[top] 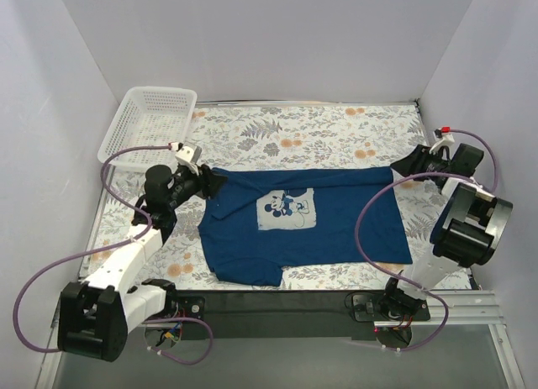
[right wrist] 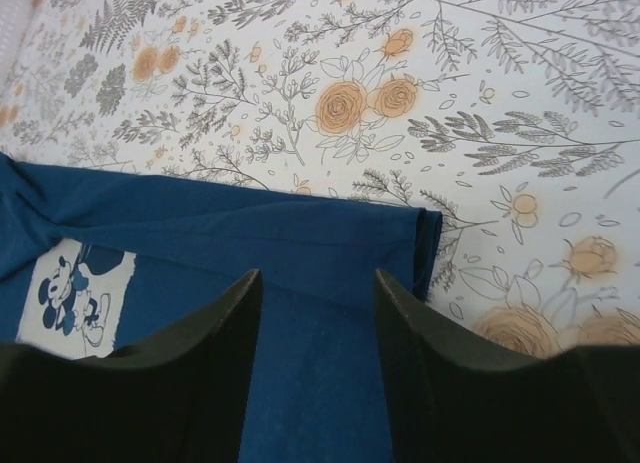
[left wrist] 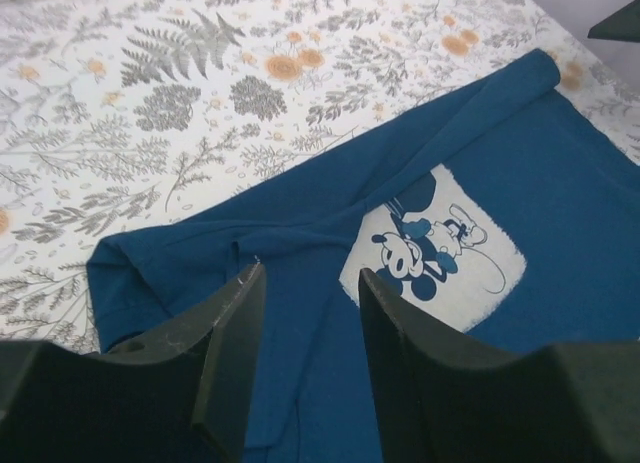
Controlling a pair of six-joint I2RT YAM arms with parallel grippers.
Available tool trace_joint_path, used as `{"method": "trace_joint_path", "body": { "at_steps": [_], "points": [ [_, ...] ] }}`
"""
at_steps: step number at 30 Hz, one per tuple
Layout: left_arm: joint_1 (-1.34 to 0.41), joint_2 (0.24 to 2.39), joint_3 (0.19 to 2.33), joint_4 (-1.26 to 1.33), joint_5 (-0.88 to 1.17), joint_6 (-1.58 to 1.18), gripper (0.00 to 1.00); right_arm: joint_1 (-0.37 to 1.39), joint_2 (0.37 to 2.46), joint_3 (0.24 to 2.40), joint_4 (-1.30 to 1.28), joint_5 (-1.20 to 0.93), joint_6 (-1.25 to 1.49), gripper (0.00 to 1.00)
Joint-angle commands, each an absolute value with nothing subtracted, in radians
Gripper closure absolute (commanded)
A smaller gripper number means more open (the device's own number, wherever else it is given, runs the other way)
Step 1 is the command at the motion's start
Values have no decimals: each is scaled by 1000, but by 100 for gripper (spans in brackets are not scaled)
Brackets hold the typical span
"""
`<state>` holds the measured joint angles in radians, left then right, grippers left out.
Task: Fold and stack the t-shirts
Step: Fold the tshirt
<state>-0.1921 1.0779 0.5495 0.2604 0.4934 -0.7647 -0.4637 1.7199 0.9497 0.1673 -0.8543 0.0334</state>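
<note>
The navy t-shirt (top: 303,225) lies spread across the middle of the floral surface (top: 294,137), chest side up, with a band of cloth folded over along its far edge. The only marking on it is a pale blue square print (top: 286,210) of a cartoon mouse, near the middle of the chest. The left pincer (top: 220,183) sits at the shirt's far left corner. Its jaws are moderately apart with nothing between them, and the wrinkled cloth lies well below. The right pincer (top: 402,164) sits at the far right corner, where the folded edge ends. Its jaws are likewise partly apart and hold nothing. A white mesh basket (top: 147,124) stands at the surface's far left corner, apart from the shirt.
</note>
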Motion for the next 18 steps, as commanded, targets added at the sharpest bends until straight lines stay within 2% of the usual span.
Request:
{"method": "trace_joint_path", "body": {
  "at_steps": [1, 6, 10, 18],
  "points": [
    [-195, 942, 555, 223, 454, -787, 58, -486, 1599, 930, 126, -839, -57, 52],
    [-193, 847, 552, 180, 394, -808, 55, -473, 1589, 957, 109, -845, -51, 54],
    [-193, 851, 552, 143, 359, -842, 53, -443, 1748, 1089, 2, -810, -25, 55],
    [-193, 882, 595, -47, 307, -830, 50, -410, 1877, 1209, -49, -767, -26, 53]
  ]
}}
